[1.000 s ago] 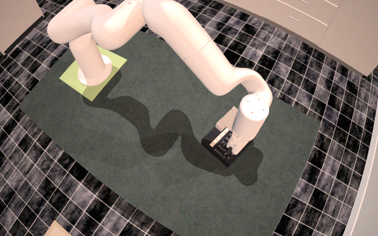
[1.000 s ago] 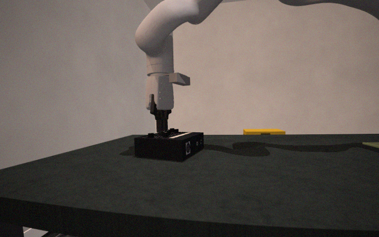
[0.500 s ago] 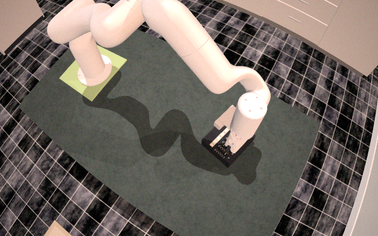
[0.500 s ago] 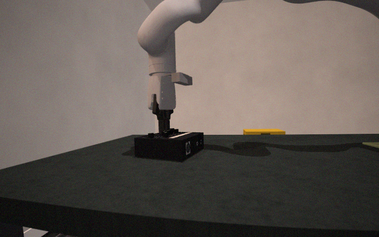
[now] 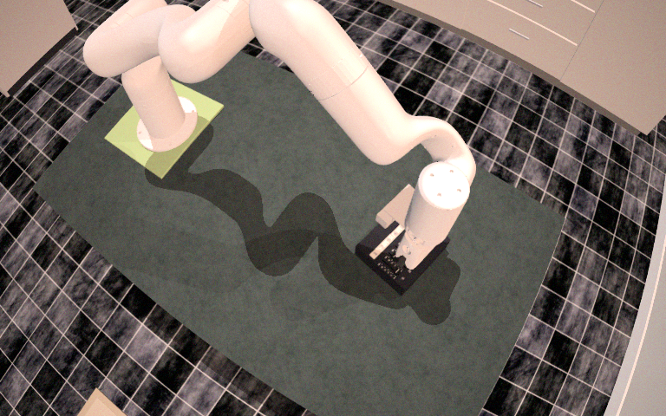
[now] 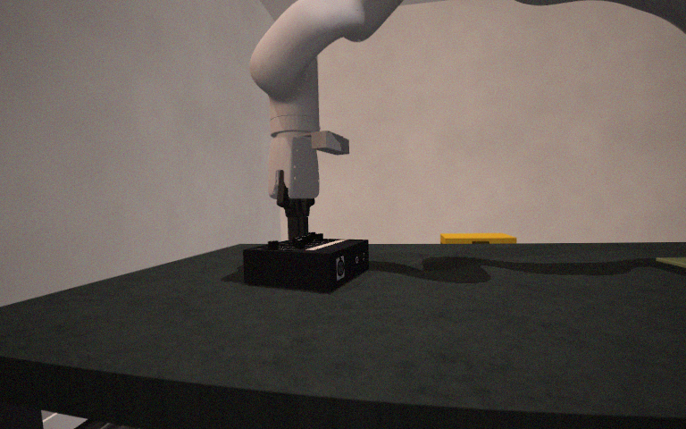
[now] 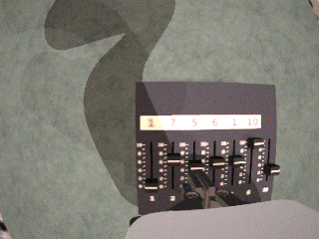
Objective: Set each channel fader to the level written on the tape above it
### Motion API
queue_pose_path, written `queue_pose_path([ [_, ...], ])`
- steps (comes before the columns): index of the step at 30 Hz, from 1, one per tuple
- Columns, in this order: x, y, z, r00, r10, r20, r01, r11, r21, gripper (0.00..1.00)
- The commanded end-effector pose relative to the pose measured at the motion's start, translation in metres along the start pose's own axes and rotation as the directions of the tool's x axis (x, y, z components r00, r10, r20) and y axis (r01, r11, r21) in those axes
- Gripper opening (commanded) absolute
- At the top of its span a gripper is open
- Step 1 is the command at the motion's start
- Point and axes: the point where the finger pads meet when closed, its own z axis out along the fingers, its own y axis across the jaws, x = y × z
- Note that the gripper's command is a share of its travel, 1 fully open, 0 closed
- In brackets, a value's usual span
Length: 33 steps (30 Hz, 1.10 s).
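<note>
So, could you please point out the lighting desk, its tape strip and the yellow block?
lighting desk (image 6: 288, 270), exterior view, front wall.
tape strip (image 7: 202, 121), wrist view, strip's middle.
yellow block (image 6: 477, 238), exterior view, front face.

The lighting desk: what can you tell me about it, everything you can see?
The lighting desk is a small black box lying flat on the green table, with round sockets on one side. A pale tape strip with small figures crosses its top. Below it run seven sliding faders; the leftmost knob sits lowest, the sixth highest. The shut gripper reaches down among the middle knobs; actual contact cannot be made out.
</note>
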Motion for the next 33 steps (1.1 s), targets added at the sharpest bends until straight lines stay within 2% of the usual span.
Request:
queue_pose_path([
  [1, -0.0009, 0.0002, -0.0015, 1.0, 0.0, 0.002, 0.0, 1.0, -0.001, 0.0],
  [33, -0.0069, 0.0002, -0.0017, 1.0, 0.0, 0.002, 0.0, 1.0, -0.001, 0.0],
])
